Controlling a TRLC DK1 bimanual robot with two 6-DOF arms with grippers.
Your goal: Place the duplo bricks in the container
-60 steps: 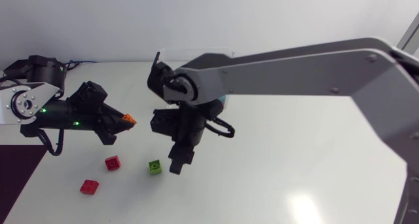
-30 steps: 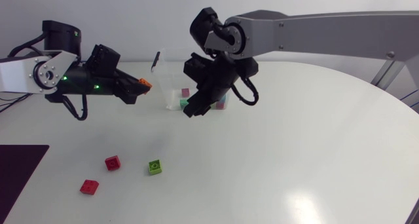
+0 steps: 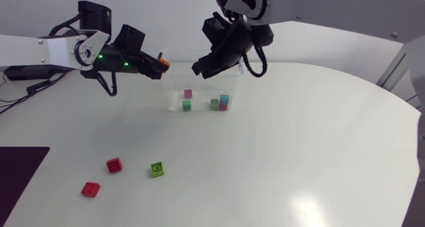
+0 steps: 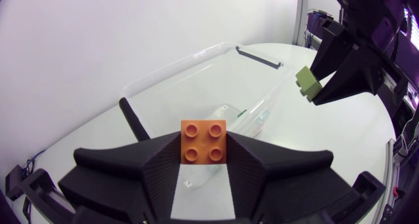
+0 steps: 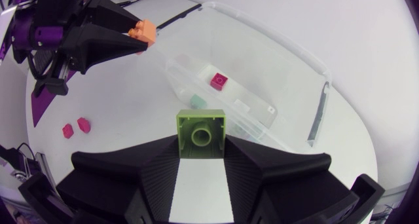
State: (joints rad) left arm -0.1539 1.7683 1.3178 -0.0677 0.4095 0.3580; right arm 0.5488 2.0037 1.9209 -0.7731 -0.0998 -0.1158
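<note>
Holding an orange brick (image 4: 203, 141), the left gripper (image 3: 157, 66) hung beside the container (image 3: 202, 97); the right gripper (image 5: 201, 153) clamped a green brick (image 5: 201, 133).

Orange brick (image 4: 203, 141), olive brick (image 5: 201, 133), lime brick (image 3: 157, 168), clear container (image 3: 174, 97), white table (image 3: 299, 154).

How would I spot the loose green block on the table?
On the white table, three bricks lie loose, away from the clear container. The green brick is the one nearest the container; beside it are two red bricks.
</note>
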